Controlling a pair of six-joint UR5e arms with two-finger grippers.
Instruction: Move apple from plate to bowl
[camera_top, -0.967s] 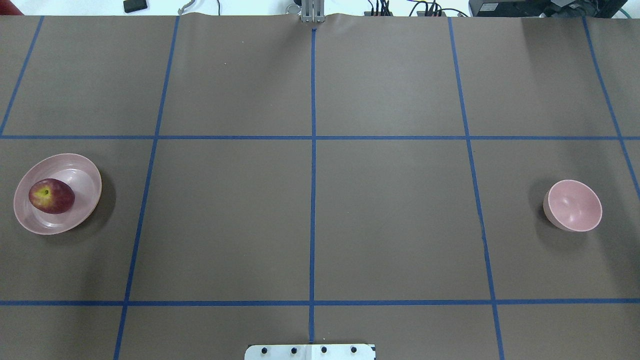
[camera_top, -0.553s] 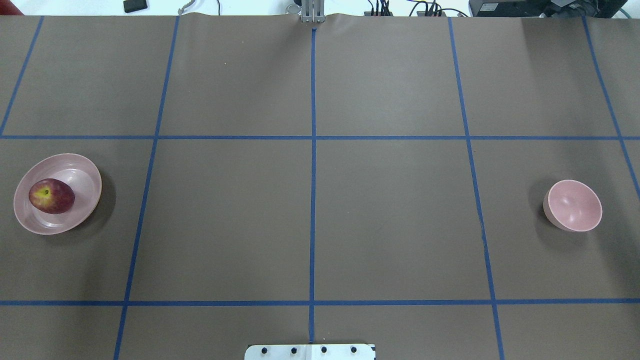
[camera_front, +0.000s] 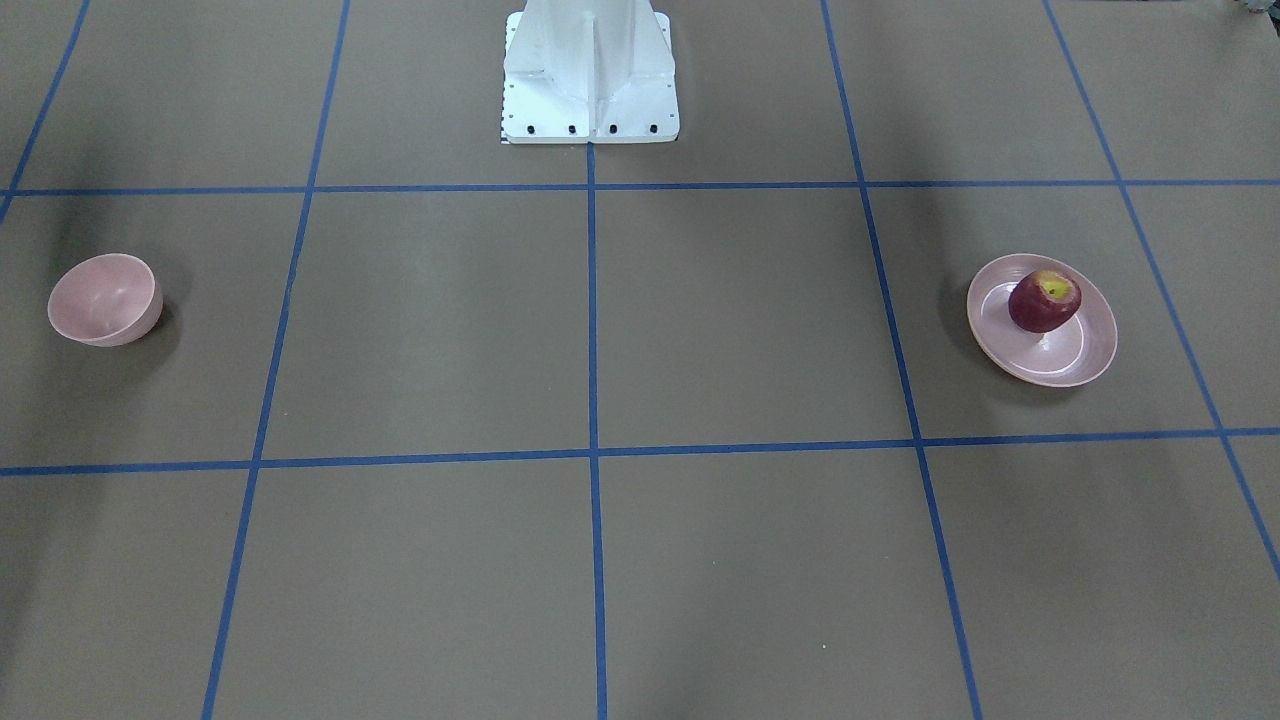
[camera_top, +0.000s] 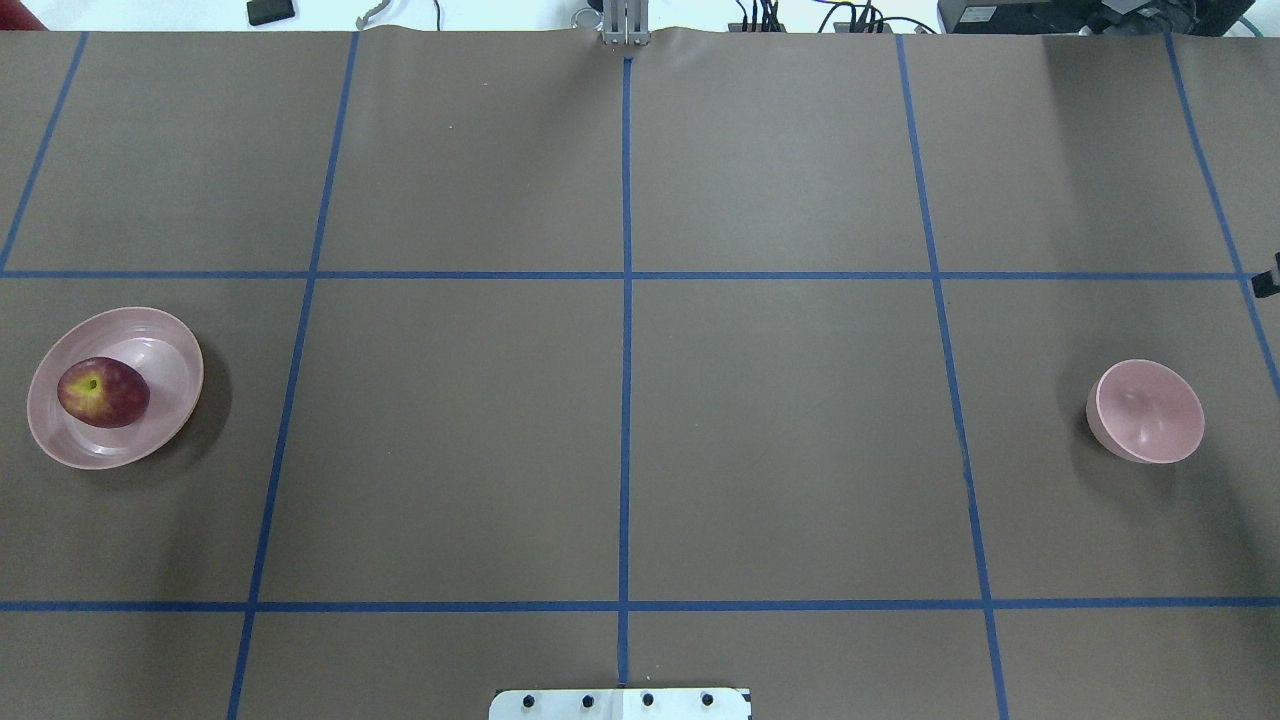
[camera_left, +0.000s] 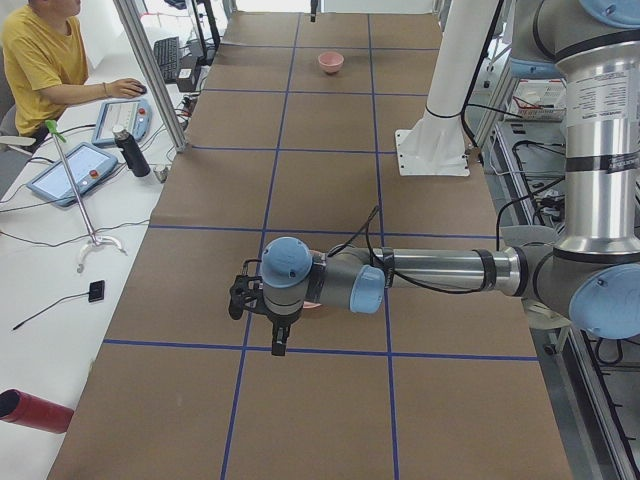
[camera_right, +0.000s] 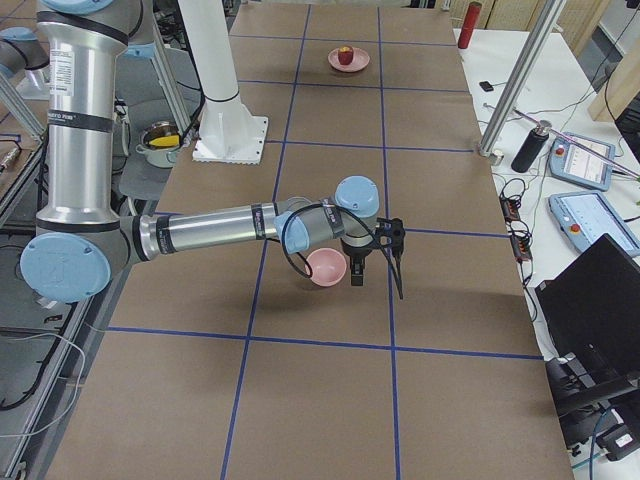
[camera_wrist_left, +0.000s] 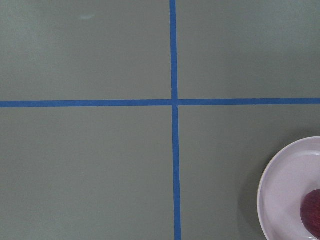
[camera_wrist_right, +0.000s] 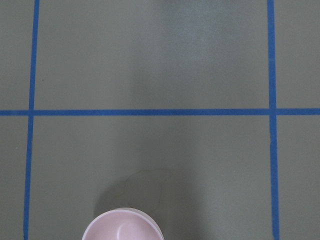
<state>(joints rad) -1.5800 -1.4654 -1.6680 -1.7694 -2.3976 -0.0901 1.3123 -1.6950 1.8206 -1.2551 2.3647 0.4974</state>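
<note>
The dark red apple (camera_top: 103, 392) lies on the pale pink plate (camera_top: 175, 345) at the table's left end; it also shows in the front view (camera_front: 1043, 300) on the plate (camera_front: 1060, 365). The empty pink bowl (camera_top: 1150, 412) stands at the right end. My left gripper (camera_left: 240, 298) hangs above the table beside the plate; its wrist view shows the plate's rim (camera_wrist_left: 280, 185) and a sliver of apple (camera_wrist_left: 312, 215). My right gripper (camera_right: 392, 250) hangs just beyond the bowl (camera_right: 326, 267). I cannot tell whether either gripper is open or shut.
The robot's white pedestal (camera_front: 590, 70) stands at the table's near middle edge. Blue tape lines divide the brown table cover. An operator (camera_left: 40, 60) sits at a side desk with tablets and a bottle. A laptop (camera_right: 590, 310) lies off the table's far side.
A small dark part of the right arm has come into the overhead view at its right edge. The apple, plate and bowl have not moved.
</note>
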